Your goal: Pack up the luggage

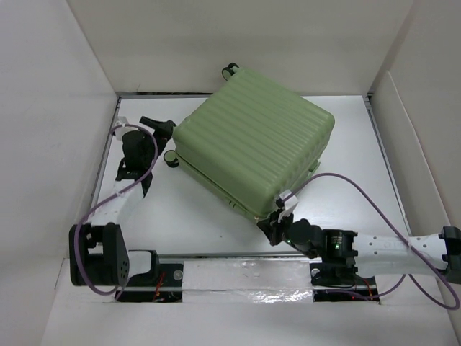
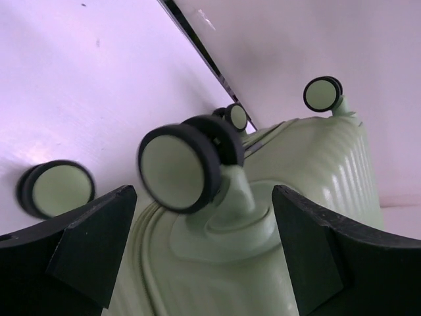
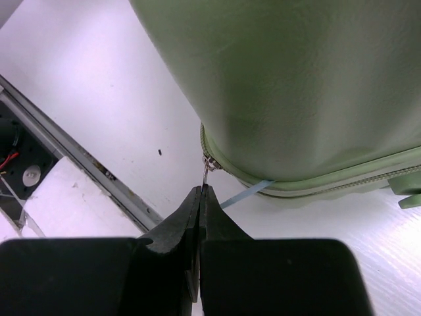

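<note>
The luggage, a pale green ribbed hard-shell suitcase, lies flat and closed on the white table, turned at an angle. My right gripper is at its near corner, shut on the metal zipper pull of the luggage; a strip of light blue lining sticks out of the seam there. My left gripper is open at the suitcase's left end. In the left wrist view the fingers stand on either side of a wheel mount, with a black-rimmed wheel just ahead.
White walls enclose the table on three sides. A metal rail and taped strip run along the near edge between the arm bases. Purple cables loop from both arms. Another wheel pokes out at the suitcase's far side.
</note>
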